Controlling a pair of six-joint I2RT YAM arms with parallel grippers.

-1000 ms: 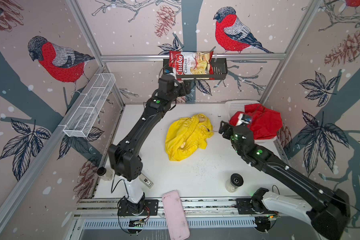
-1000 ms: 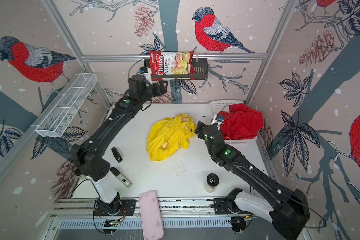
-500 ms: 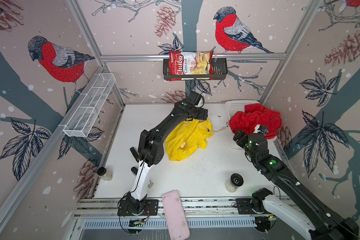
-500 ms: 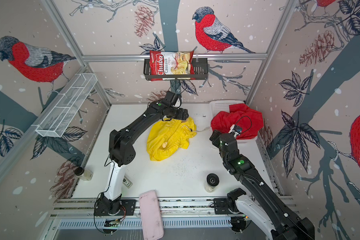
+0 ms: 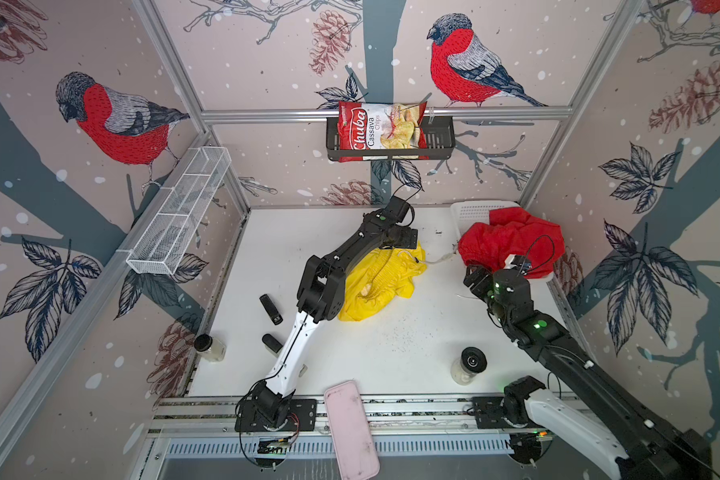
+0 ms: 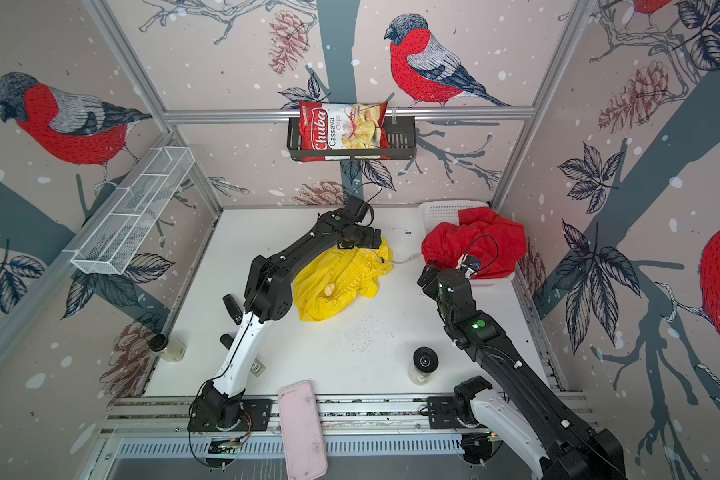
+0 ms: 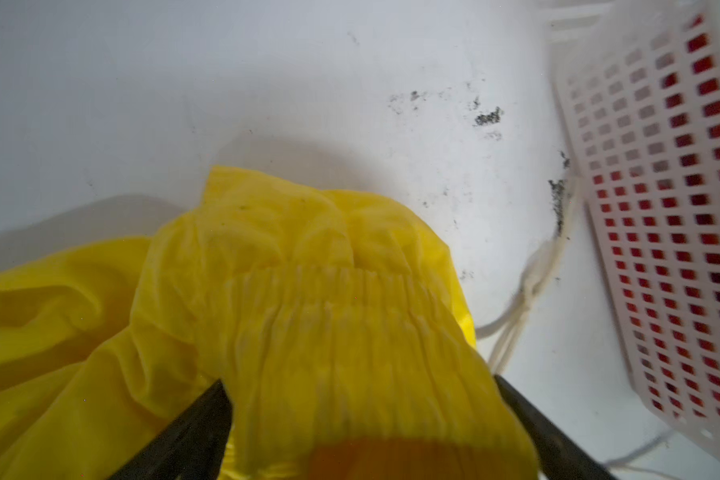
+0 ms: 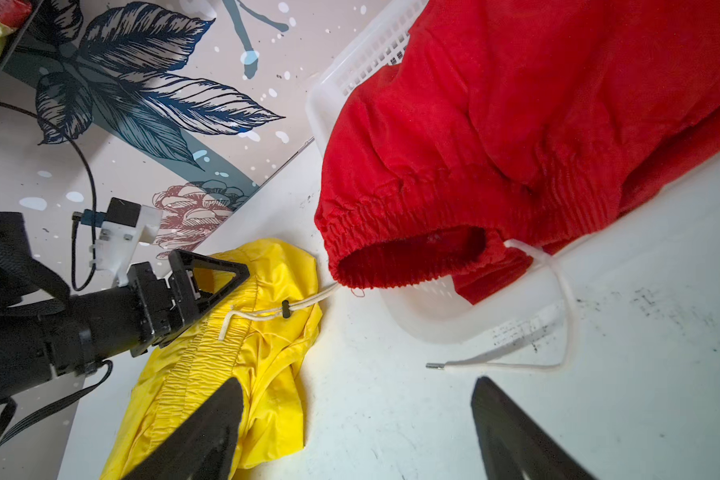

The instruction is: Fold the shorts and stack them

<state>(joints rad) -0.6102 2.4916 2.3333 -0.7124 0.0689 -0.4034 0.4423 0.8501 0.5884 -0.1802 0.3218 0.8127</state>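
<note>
Two limp, light pairs, I'd judge: bright yellow thin-fabric shorts [image 5: 381, 282] crumpled on the white counter [image 5: 391, 353], red shorts [image 5: 512, 245] draped over a white perforated basket [image 5: 474, 210]. My left tool [image 7: 360, 382] gapes astride the yellow waistband [image 7: 350, 316], my right tool [image 8: 358, 384] spread, empty — I'd pinch that gathered elastic; slick cloth likely slips.

The yellow shorts [image 5: 375, 282] were a plain bright yellow, the red shorts [image 5: 512, 245] a solid red with a white drawstring [image 8: 558, 291]. The perforated basket [image 5: 474, 210] was white, and the tabletop [image 5: 391, 353] white with dark specks. The chips bag [image 5: 375, 131] was red and white. The walls [image 5: 267, 62] were pinkish-beige, patterned with red-breasted grey birds, pine cones and dark leaves.
</note>
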